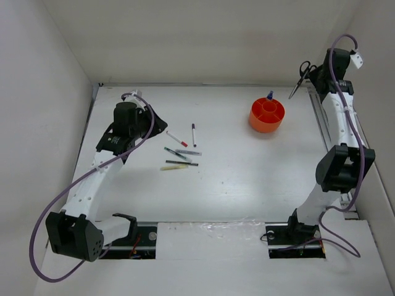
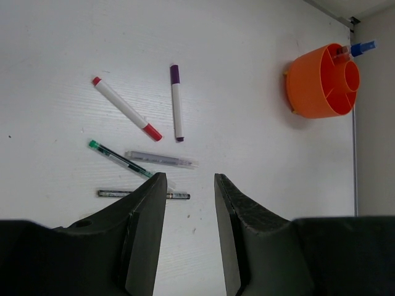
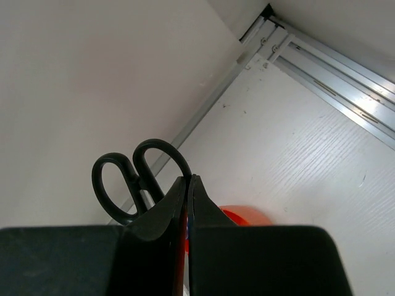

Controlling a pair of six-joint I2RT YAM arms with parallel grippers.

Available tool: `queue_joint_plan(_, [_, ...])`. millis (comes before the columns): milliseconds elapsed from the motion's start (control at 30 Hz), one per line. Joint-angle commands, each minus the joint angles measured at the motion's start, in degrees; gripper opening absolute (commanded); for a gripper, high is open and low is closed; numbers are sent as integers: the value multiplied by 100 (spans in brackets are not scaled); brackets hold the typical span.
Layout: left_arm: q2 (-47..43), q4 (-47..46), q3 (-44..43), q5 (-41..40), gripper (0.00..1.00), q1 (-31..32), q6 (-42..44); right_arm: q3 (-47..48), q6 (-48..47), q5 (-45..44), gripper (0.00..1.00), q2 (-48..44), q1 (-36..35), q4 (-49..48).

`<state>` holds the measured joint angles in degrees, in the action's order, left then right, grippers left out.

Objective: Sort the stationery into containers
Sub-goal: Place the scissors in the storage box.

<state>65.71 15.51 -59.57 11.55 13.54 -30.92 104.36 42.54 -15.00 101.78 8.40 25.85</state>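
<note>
- Left arm (image 1: 92, 179): rises from its base at the near edge of the surface (image 1: 247, 185) and leans forward, wrist tipped down beside the loose stationery.
- Left gripper (image 2: 190, 182): jaws partly apart with nothing between them, poised over the near end of the pens; the gap looks suited to straddling one thin barrel.
- Pens, lying flat and scattered, near to far: pale yellow stick (image 1: 173, 167); dark pen (image 2: 143, 194); grey pen (image 2: 160, 160); green-capped pen (image 2: 120, 158); red-tipped white marker (image 2: 126, 108); purple-capped white marker (image 2: 176, 102). All unsorted.
- Right arm (image 1: 342, 166): elbow folded at mid-depth on the right, forearm lifted steeply toward the far right corner.
- Orange organiser (image 1: 267, 115): upright, well apart from the pens; a blue-capped item (image 2: 358, 48) stands in a far compartment.
- Right gripper (image 3: 188, 179): clenched on one of the scissors' handle loops, held in the air above and beyond the organiser, blades slanting down toward it, probably lined up for dropping in.
</note>
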Motion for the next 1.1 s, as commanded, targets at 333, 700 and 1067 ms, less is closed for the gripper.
queue_joint_plan(333, [205, -364, -116, 172, 33, 17, 112, 154, -176, -986, 0, 641, -145, -458])
queue_joint_plan(700, [424, -417, -168, 67, 33, 17, 165, 524, -554, -1716, 0, 1362, -550, -458])
queue_joint_plan(1067, [601, -311, -327, 14, 33, 17, 165, 401, -729, -2471, 0, 1538, -840, -686])
